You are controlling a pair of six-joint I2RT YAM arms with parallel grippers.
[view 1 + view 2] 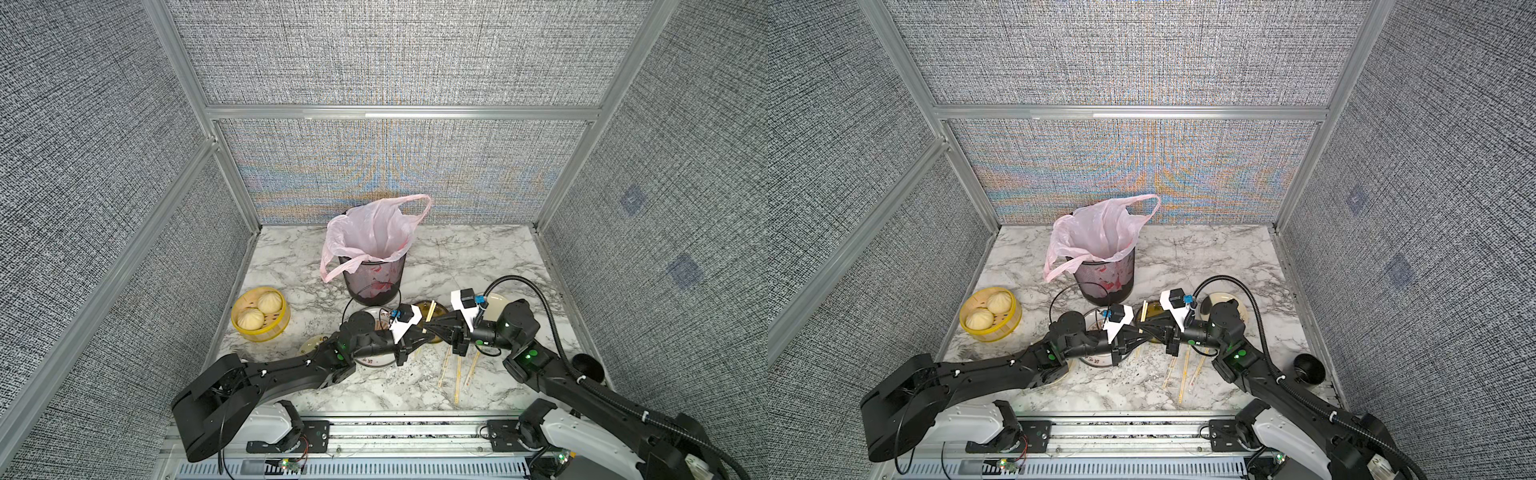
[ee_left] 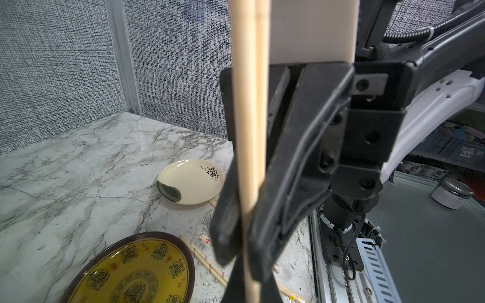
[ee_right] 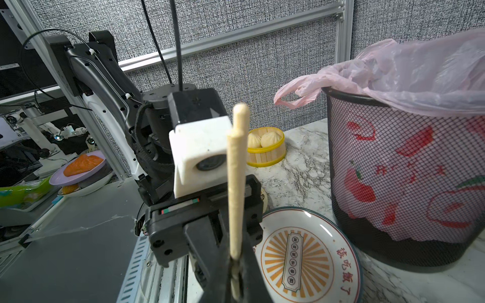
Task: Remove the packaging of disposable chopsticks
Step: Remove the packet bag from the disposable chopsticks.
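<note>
Two black robot arms meet above a marble table (image 1: 457,257), midway across it and nearer its front edge. The left gripper (image 1: 419,334) and the right gripper (image 1: 432,326) face each other, tips almost touching. Each has its fingers pressed together on one pair of chopsticks (image 1: 430,312), held upright and clear of the table over a yellow-brown plate (image 1: 440,309). Its wood looks bare in both wrist views. Three more pairs (image 1: 458,376) lie near the front edge, right of centre, in clear sleeves (image 2: 204,238). A mesh bin (image 1: 374,282) lined with a pink bag (image 1: 365,232) stands toward the back edge.
</note>
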